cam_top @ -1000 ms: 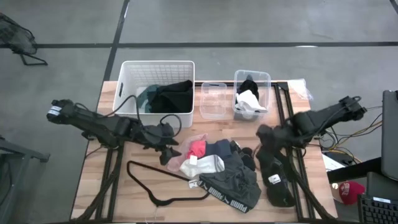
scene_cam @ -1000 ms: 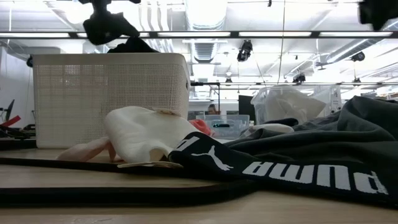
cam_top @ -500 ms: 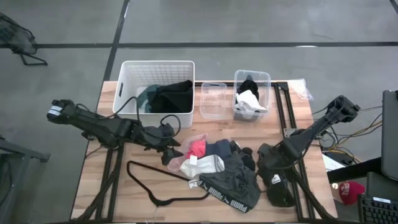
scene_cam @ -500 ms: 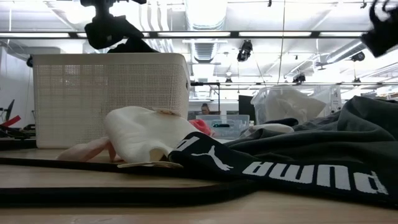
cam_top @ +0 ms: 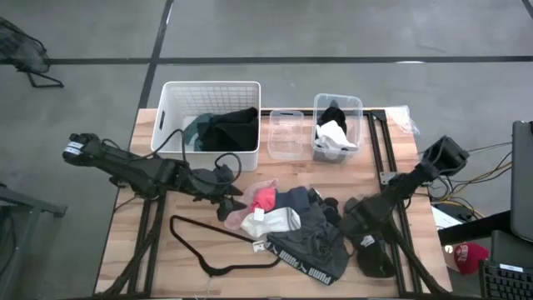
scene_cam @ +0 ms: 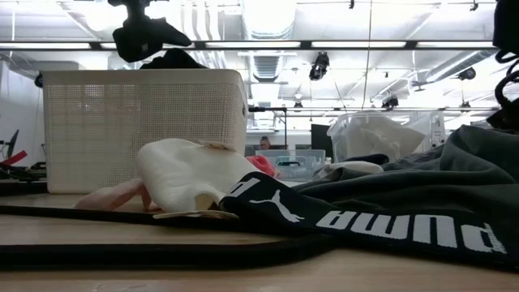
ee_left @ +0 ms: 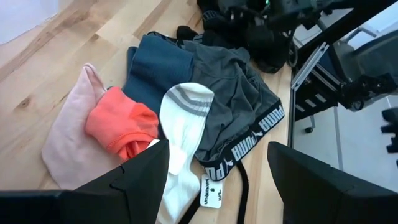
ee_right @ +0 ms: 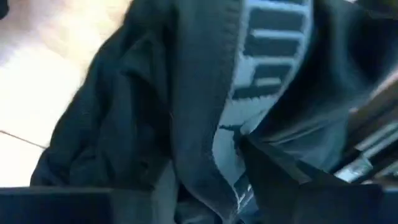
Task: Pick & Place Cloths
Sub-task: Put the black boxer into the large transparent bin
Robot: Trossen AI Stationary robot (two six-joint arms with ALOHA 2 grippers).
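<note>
A heap of cloths lies mid-table: a pink one (ee_left: 68,143), a red one (ee_left: 121,127), a white sock (ee_left: 183,124), a teal one (ee_left: 158,68) and dark grey shorts with a lettered waistband (cam_top: 315,248). A black garment (cam_top: 371,248) lies apart at the right. My right gripper (cam_top: 356,221) is low over that garment's far end, pointing steeply down. In the right wrist view its fingers stand apart (ee_right: 208,199), with the garment's lettered waistband (ee_right: 267,56) filling the picture. My left gripper (cam_top: 226,202) hovers open left of the heap, above the table. My right gripper comes at the black garment from above. A ridge of its cloth beside the grey waistband (ee_right: 227,146) lies between the two fingers. I cannot tell whether the fingers touch it. The garment lies flat on the table.
A white basket (cam_top: 171,104) holding teal and black cloth stands at the far left. Two clear boxes (cam_top: 286,133) (cam_top: 337,107) stand beside it, the right one holding black and white cloth. A thin black hanger (cam_top: 204,246) lies near the front edge.
My right gripper has come down from high above the table onto the far end of the black garment. It has shifted toward the near edge and tipped to point more steeply down. The cloths have not moved.
</note>
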